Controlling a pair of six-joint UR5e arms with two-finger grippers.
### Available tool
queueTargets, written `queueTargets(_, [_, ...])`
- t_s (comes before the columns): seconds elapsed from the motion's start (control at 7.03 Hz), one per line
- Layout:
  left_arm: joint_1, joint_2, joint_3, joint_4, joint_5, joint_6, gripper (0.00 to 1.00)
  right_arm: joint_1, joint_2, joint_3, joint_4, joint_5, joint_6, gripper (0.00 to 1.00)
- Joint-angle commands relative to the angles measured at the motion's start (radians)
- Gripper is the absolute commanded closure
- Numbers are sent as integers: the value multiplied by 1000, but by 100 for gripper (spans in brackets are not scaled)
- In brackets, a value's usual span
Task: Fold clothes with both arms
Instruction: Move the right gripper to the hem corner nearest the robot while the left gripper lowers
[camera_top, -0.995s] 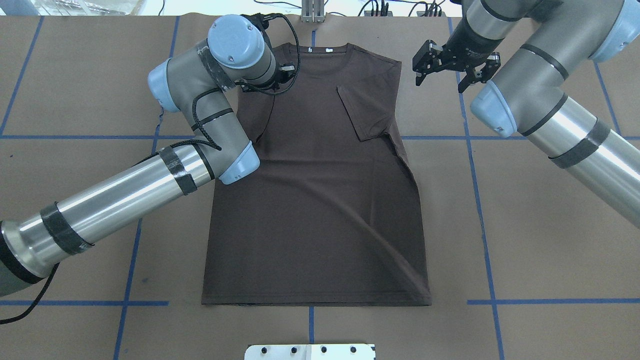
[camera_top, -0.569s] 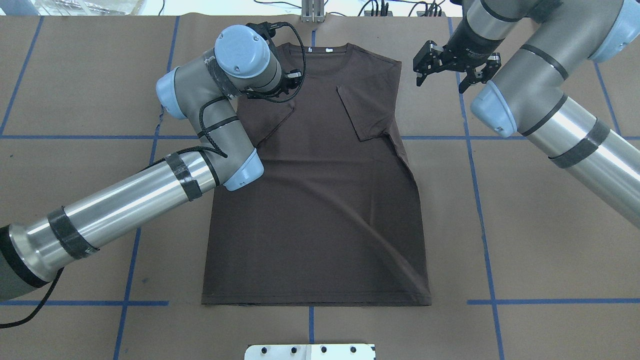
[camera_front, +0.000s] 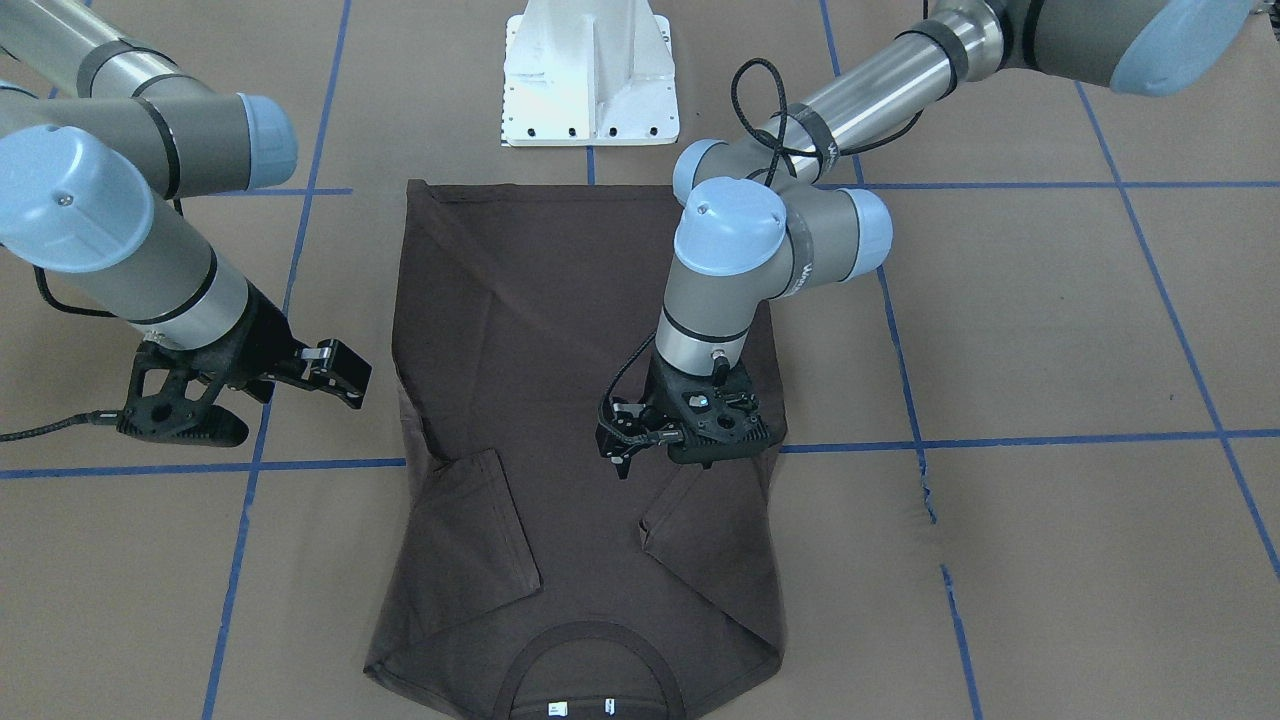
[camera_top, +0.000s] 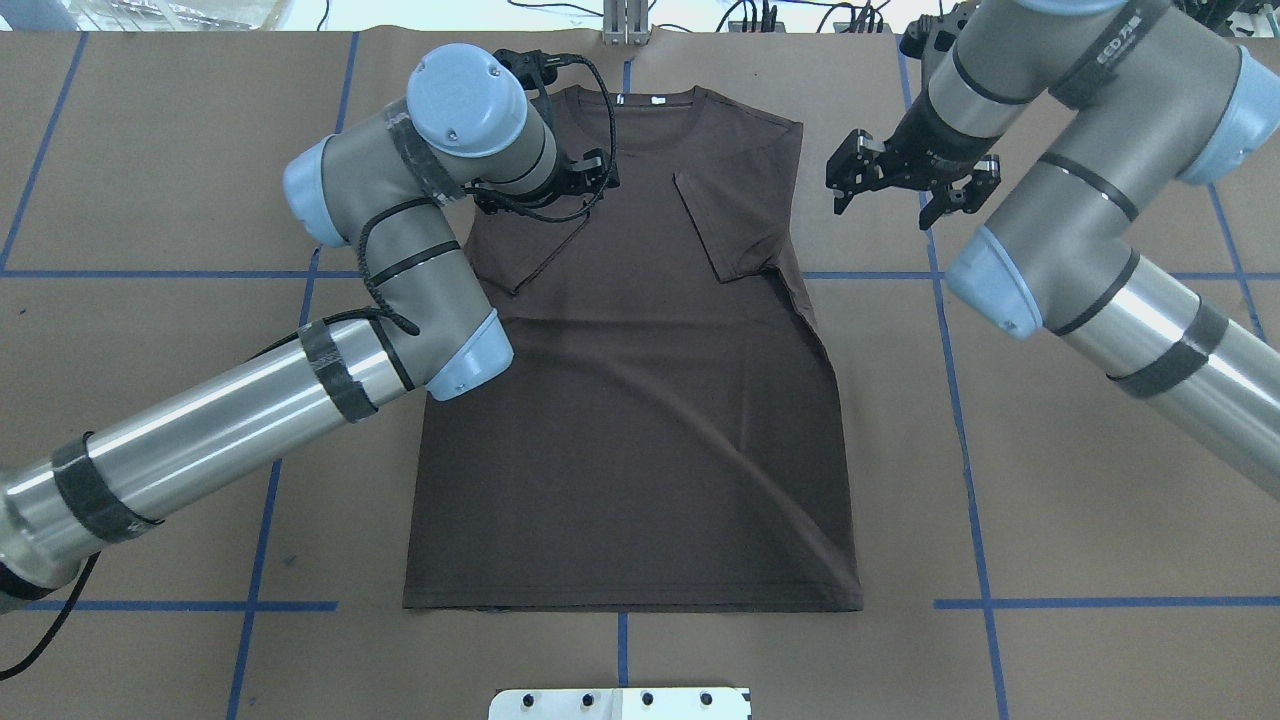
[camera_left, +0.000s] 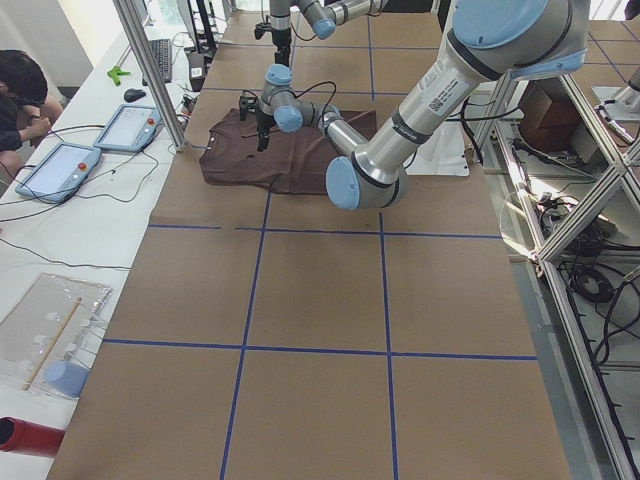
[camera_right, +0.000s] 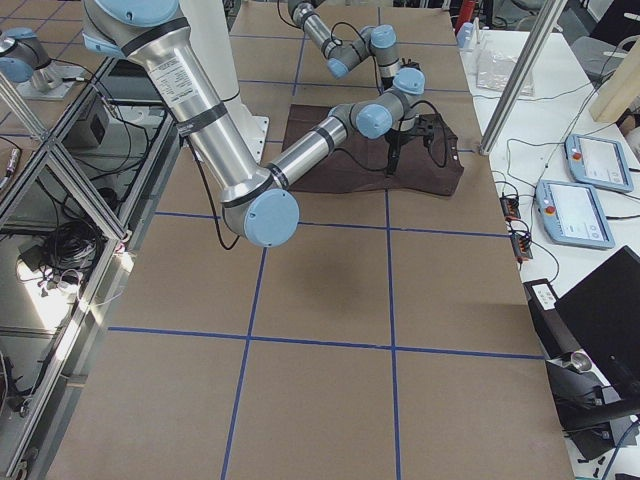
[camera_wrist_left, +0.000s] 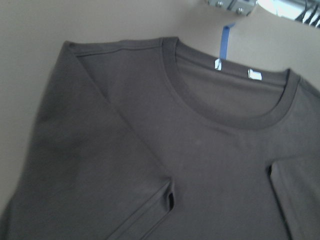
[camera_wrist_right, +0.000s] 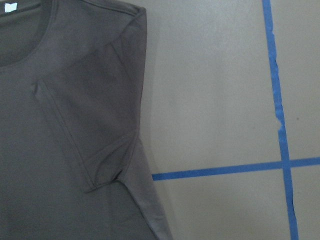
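Since both sleeves already lie turned in over the chest, the risk sits with the long fold not yet made.

T-shirt (camera_top: 640, 420): flat on the desk (camera_top: 1080, 520), its collar end directly beneath the left claw (camera_top: 580, 180).

Left claw: hovers just over the folded left sleeve (camera_top: 530, 245). Its jaws are wide open. No cloth seems to hang from it.

Right claw (camera_top: 903, 188): spread wide, empty and off the cloth, with the right sleeve (camera_top: 735, 225) just beside it on its inner side.

Possible faults (judgement):
- The two claws pinch at uneven points, so the fold line goes skew.
- A claw pinches the top layer only, so the layers slide apart.
- A dragging lift flips a sleeve back out.

Containers: none shows near either claw.
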Motion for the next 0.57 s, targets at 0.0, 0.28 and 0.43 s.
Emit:
queueTargets(0.0, [-2,199,-328,176,-11,144,0,-122,-204,183,123,-89,169,0])
queueTargets(0.28, [-3,327,-487,227,-11,218,0,-300,-337,267,262,-244,366,0])
queueTargets(0.43, [-3,361,-530,232,-11,218,0,-380,-358,301,264,-287,442,0])
